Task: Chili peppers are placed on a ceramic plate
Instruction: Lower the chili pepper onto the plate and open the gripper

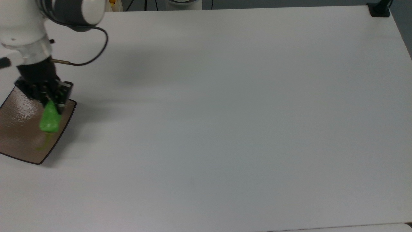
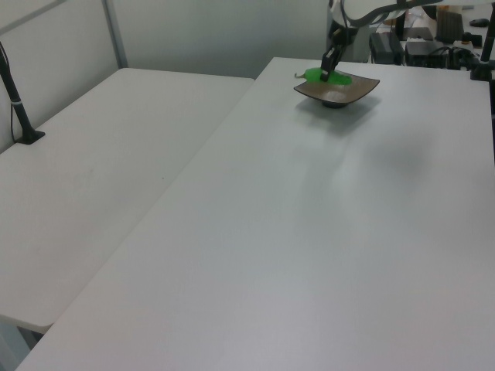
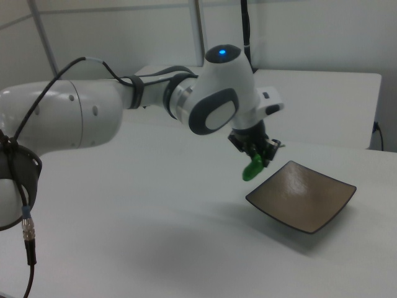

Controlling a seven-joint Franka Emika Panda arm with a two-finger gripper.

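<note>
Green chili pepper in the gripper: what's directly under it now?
The square brown ceramic plate lies beneath the glossy green chili pepper, which hangs clear of it, clamped in the black two-finger gripper. The pepper's middle is hidden between the fingers.

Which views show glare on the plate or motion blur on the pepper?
Top view: pale glare streaks the ceramic plate, and the chili pepper is smeared, its stem faint. Right view: a soft sheen lies across the plate; the pepper in the gripper looks slightly blurred.
</note>
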